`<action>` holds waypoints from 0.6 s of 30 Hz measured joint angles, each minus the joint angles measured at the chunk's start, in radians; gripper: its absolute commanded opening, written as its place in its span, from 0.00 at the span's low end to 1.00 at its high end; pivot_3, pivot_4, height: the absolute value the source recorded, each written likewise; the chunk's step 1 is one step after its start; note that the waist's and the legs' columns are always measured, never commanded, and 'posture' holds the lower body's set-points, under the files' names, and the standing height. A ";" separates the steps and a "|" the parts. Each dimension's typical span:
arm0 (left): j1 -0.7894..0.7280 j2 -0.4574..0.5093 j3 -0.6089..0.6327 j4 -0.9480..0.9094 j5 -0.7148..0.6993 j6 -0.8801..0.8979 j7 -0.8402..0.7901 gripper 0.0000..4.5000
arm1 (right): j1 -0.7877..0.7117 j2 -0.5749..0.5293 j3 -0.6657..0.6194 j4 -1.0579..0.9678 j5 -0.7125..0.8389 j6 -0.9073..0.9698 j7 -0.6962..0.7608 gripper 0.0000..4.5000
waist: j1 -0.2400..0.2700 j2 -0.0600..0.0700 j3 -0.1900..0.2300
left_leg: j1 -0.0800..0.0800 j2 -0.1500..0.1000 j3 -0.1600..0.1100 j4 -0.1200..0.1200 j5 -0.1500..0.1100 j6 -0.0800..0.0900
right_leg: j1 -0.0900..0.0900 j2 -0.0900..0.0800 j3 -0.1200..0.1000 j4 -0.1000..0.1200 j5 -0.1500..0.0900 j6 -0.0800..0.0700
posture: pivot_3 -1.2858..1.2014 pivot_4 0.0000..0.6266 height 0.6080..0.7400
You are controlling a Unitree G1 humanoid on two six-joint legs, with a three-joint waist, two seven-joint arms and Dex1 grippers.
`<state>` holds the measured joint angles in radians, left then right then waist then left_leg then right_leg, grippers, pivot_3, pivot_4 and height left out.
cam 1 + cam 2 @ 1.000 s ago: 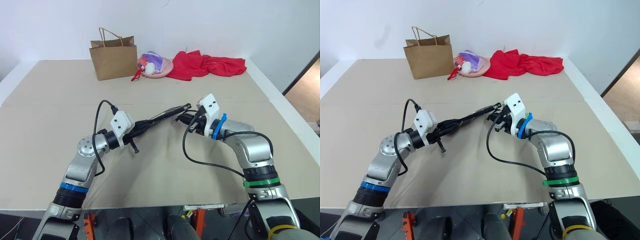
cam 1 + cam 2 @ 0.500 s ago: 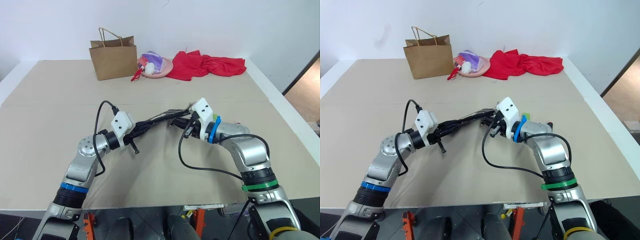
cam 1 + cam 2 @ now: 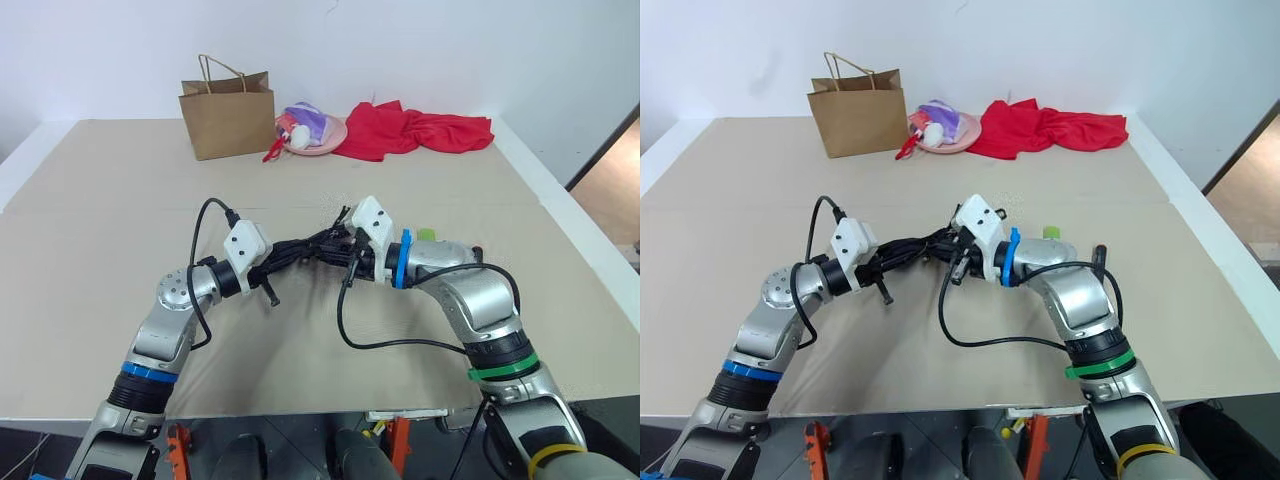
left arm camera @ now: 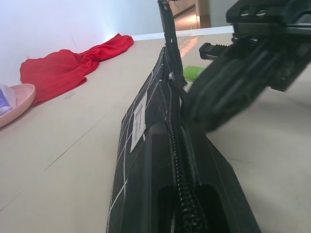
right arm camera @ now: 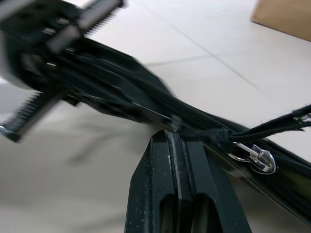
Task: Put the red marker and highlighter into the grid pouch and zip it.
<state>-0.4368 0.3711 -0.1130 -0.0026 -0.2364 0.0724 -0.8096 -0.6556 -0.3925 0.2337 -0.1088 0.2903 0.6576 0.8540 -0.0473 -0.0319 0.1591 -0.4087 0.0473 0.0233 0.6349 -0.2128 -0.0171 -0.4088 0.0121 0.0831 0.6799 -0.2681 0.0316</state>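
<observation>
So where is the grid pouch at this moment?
The grid pouch is held above the table, near the middle of the head views, stretched between the left gripper and the right gripper, far in front of the paper bag.

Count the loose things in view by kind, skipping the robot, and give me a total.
brown paper bag: 1
grid pouch: 1
highlighter: 1
red cloth: 1
pink dish, its heaped contents counted with it: 1
Total: 5
</observation>
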 measured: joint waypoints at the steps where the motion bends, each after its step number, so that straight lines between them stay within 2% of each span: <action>1: -0.006 0.001 0.001 0.000 0.000 0.000 -0.003 0.00 | 0.000 0.003 0.016 -0.020 0.009 0.017 0.019 0.01 | 0.000 0.000 0.000 | 0.000 0.000 0.000 0.000 0.000 0.000 | 0.000 0.000 0.000 0.000 0.000 0.000 | 0.52 0.24 1.00; 9: -0.007 0.000 0.001 0.000 0.000 0.003 -0.006 0.00 | 0.001 0.017 0.040 -0.044 0.014 0.033 0.017 0.01 | 0.000 0.000 0.000 | 0.000 0.000 0.000 0.000 0.000 0.000 | 0.000 0.000 0.000 0.000 0.000 0.000 | 0.52 0.24 1.00; 10: -0.007 0.000 0.002 0.000 0.000 0.003 -0.004 0.00 | 0.001 0.028 0.039 -0.038 0.007 0.033 -0.001 0.15 | 0.000 0.000 0.000 | 0.000 0.000 -0.001 0.000 0.000 0.000 | 0.000 0.000 0.000 0.000 0.000 0.000 | 0.52 0.24 1.00; 11: -0.008 -0.002 0.003 0.000 -0.001 0.003 -0.002 0.00 | 0.001 0.032 0.039 -0.027 0.005 0.034 -0.014 0.21 | 0.000 0.000 0.000 | 0.000 0.000 -0.001 0.000 0.000 0.000 | 0.000 0.000 -0.001 0.000 0.000 0.000 | 0.52 0.24 1.00; 14: -0.009 -0.004 0.002 0.000 -0.001 0.003 -0.002 0.00 | 0.001 0.028 0.037 -0.024 0.003 0.042 -0.027 0.50 | 0.000 0.000 0.000 | 0.000 0.000 -0.001 0.000 0.000 0.000 | 0.000 0.000 -0.001 0.000 0.000 0.000 | 0.52 0.24 1.00; 17: -0.008 -0.008 -0.005 -0.001 -0.001 0.004 -0.004 0.00 | 0.027 -0.036 0.011 -0.095 0.038 0.079 -0.005 0.85 | 0.003 0.000 0.000 | -0.002 -0.001 -0.002 0.000 0.000 0.000 | 0.000 -0.001 -0.001 -0.001 0.000 0.000 | 0.52 0.24 1.00; 18: -0.007 -0.009 -0.006 -0.001 -0.001 0.005 -0.004 0.00 | 0.046 -0.056 -0.013 -0.137 0.073 0.107 0.007 0.85 | 0.003 0.000 0.000 | -0.002 -0.001 -0.002 0.000 0.000 0.000 | 0.000 -0.001 -0.001 -0.001 0.000 0.000 | 0.52 0.24 1.00</action>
<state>-0.4440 0.3625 -0.1189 -0.0039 -0.2372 0.0772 -0.8137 -0.6096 -0.4480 0.2208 -0.2457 0.3631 0.7641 0.8615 -0.0441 -0.0322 0.1595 -0.4109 0.0463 0.0211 0.6350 -0.2131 -0.0175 -0.4090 0.0107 0.0817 0.6788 -0.2682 0.0314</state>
